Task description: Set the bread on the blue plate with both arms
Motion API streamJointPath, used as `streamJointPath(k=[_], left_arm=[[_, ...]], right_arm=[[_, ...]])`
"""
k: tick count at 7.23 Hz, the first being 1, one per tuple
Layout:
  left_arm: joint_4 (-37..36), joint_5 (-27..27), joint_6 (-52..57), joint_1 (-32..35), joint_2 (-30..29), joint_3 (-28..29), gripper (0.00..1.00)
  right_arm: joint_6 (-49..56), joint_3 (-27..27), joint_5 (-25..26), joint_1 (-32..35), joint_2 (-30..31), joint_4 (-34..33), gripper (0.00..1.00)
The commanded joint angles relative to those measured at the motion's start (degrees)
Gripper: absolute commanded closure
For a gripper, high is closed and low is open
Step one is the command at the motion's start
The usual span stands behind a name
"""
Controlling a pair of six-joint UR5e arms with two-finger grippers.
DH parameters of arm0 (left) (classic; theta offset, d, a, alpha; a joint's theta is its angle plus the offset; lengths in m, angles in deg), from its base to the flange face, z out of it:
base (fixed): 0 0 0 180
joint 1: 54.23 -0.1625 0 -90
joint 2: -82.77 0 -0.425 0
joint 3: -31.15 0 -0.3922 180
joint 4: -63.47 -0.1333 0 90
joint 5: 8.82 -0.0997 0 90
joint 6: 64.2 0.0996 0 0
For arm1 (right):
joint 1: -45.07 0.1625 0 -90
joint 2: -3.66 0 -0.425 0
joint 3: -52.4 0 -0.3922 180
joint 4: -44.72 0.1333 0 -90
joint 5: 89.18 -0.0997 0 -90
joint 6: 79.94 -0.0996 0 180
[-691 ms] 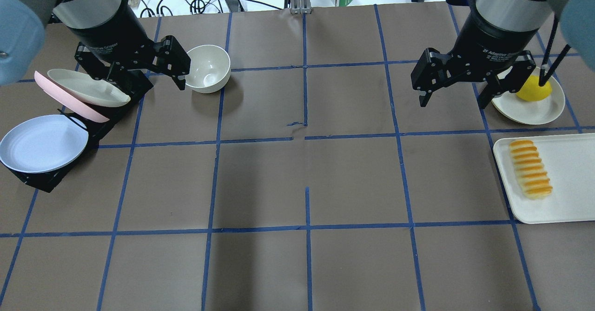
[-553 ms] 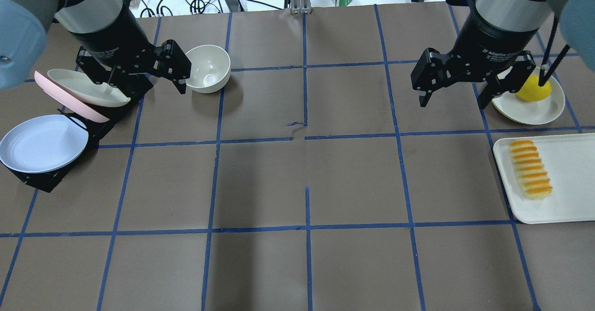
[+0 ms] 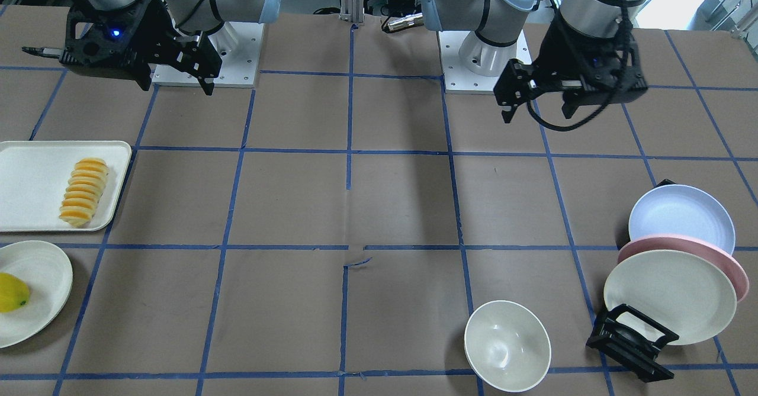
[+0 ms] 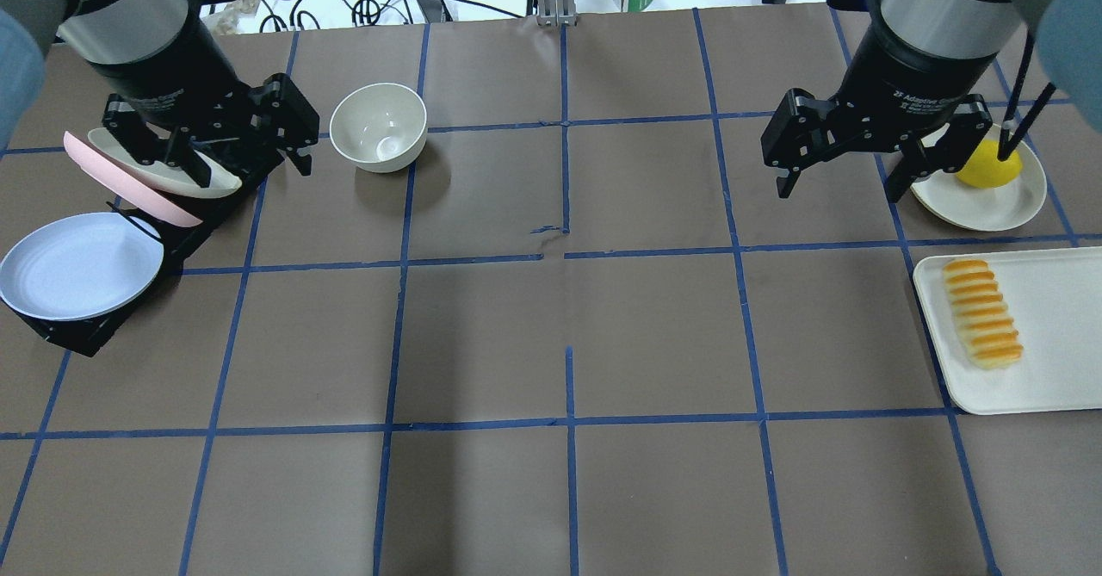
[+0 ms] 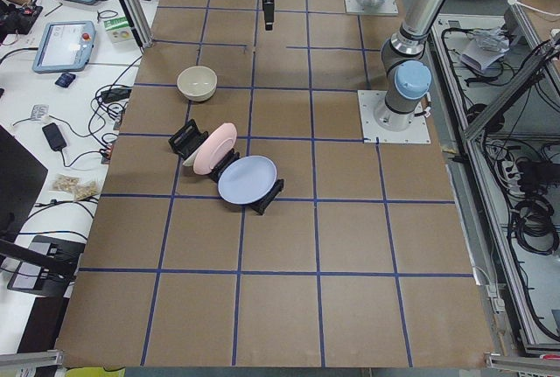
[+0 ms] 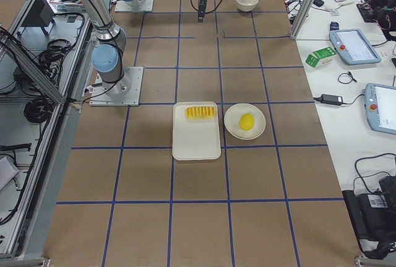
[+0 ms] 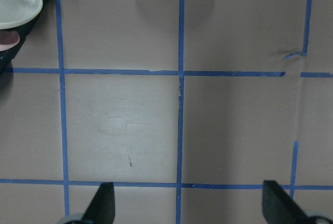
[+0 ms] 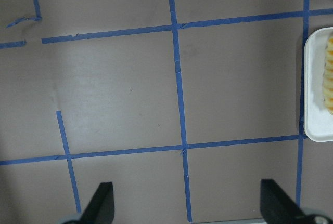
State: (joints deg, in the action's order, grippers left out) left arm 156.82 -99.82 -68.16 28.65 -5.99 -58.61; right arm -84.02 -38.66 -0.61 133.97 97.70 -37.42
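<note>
The bread (image 4: 982, 312) is a ridged orange-and-cream loaf lying on a white tray (image 4: 1055, 343) at the right; it also shows in the front view (image 3: 83, 192) and at the edge of the right wrist view (image 8: 329, 78). The blue plate (image 4: 82, 266) leans in a black rack (image 4: 60, 335) at the far left, and shows in the front view (image 3: 681, 218). My left gripper (image 4: 250, 170) is open and empty, high above bare table, right of the rack. My right gripper (image 4: 839, 188) is open and empty, hovering over bare table, left of the tray.
A pink plate (image 4: 129, 184) and a cream plate (image 4: 168, 171) stand in the same rack behind the blue one. A white bowl (image 4: 379, 126) sits right of the rack. A yellow lemon (image 4: 988, 165) lies on a cream plate (image 4: 990, 206) beyond the tray.
My left gripper has moved left, away from the white bowl, still over bare table. The right arm, bread and plates have not moved.
</note>
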Motion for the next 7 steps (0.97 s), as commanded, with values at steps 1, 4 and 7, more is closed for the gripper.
streamJointPath(k=[1, 4, 7], left_arm=[[0.4, 1.7, -2.5, -17.1, -0.7, -1.0, 0.0], [-8.7, -6.3, 8.8, -33.6, -8.6, -1.4, 0.0], [-20.6, -11.7, 12.0, -36.5, -20.0, -1.3, 0.0]], right_arm=[[-0.1, -0.1, 0.4, -0.3, -0.3, 0.0, 0.0], [0.6, -3.5, 9.6, -7.2, -1.8, -1.2, 0.0], [17.0, -13.8, 13.0, -19.5, -1.8, -15.4, 0.0]])
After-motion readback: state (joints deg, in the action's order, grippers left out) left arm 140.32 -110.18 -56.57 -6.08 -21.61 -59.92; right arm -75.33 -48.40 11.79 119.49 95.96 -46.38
